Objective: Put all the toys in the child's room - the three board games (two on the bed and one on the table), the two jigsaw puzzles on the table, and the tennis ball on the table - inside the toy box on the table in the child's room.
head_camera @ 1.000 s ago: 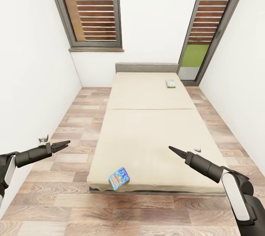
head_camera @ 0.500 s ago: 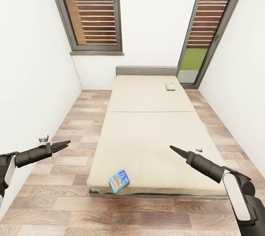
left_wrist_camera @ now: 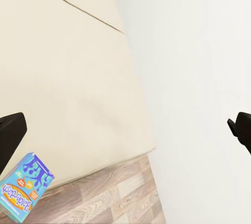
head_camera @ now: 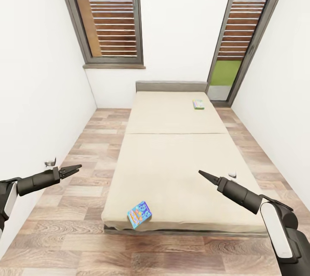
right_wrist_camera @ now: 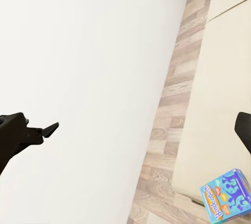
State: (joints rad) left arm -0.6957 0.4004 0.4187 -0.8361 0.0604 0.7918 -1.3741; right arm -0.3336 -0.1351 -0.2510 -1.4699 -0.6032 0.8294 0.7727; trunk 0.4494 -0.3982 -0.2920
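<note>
My left pincer (head_camera: 76,167) released, right pincer (head_camera: 202,174) open, small blue board game (head_camera: 139,214) on bed (head_camera: 172,160) edge between them, another board game (head_camera: 198,104) far ahead.

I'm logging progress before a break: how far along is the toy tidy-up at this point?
Nothing looks done yet. Two board games lie on the bed: the blue board game at the foot corner, the white-blue board game near the headboard. In hand: nothing; the left gripper and right gripper hang empty before the bed. Left: both games, at least.
</note>
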